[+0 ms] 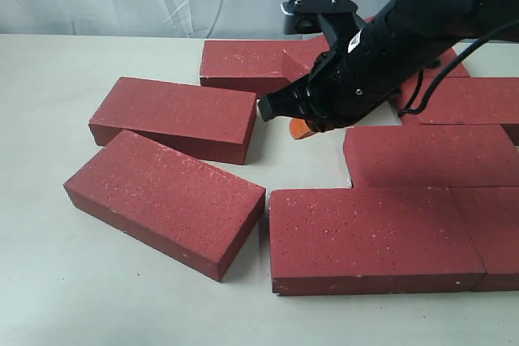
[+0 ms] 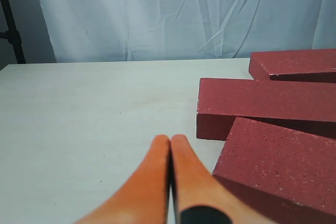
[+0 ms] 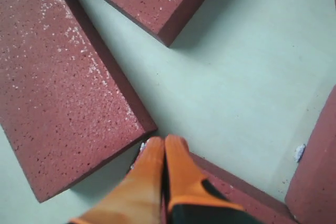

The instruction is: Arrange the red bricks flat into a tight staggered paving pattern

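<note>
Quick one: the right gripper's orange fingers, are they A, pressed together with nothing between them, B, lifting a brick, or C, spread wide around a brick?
A: the right gripper has its orange fingers touching, nothing between, tips beside the corner of a flat red brick.

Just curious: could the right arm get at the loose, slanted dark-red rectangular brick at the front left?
Probably yes: the right pincer, shut, hangs over bare table near that slanted dark-red rectangular brick, and nothing stands between them.
</note>
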Controlling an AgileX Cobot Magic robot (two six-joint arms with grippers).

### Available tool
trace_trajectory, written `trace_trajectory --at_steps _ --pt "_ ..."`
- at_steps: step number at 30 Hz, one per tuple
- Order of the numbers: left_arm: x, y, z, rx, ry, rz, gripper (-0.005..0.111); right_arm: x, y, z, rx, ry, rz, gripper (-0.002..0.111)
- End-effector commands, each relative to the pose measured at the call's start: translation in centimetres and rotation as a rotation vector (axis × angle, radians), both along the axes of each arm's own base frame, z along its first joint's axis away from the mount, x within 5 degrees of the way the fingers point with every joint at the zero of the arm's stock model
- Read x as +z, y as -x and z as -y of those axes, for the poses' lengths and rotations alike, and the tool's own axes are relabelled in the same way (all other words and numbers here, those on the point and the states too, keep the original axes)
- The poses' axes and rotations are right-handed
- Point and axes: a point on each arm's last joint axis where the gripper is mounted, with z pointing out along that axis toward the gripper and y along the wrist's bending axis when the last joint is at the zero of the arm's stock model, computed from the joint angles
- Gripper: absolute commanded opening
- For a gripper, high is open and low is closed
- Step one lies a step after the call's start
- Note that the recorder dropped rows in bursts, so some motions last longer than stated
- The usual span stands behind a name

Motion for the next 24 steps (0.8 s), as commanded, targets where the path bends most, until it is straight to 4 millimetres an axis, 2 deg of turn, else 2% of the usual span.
trace_trajectory --at_steps 1,5,8,16,24 --pt "-0.1 0.0 0.0 0.003 -0.014 0.005 0.000 0.5 -0.3 0.3 0.007 0.012 0.043 -0.001" --pt "0.6 -0.1 0.0 0.002 -0.012 0.087 0.000 0.3 -0.7 0.3 0.006 0.020 0.071 -0.001" --pt "1.6 -0.1 0.0 0.001 -0.010 0.190 0.000 -0.6 -1.1 0.1 -0.003 0.021 0.060 -0.001" --pt "1.9 -0.1 0.0 0.001 -0.022 0.223 0.000 -2.8 -1.7 -0.6 -0.030 0.008 0.003 -0.001" --pt "2.6 0.0 0.0 -0.001 -0.023 0.303 0.000 -2.8 -2.1 -0.9 -0.054 -0.022 0.026 -0.001"
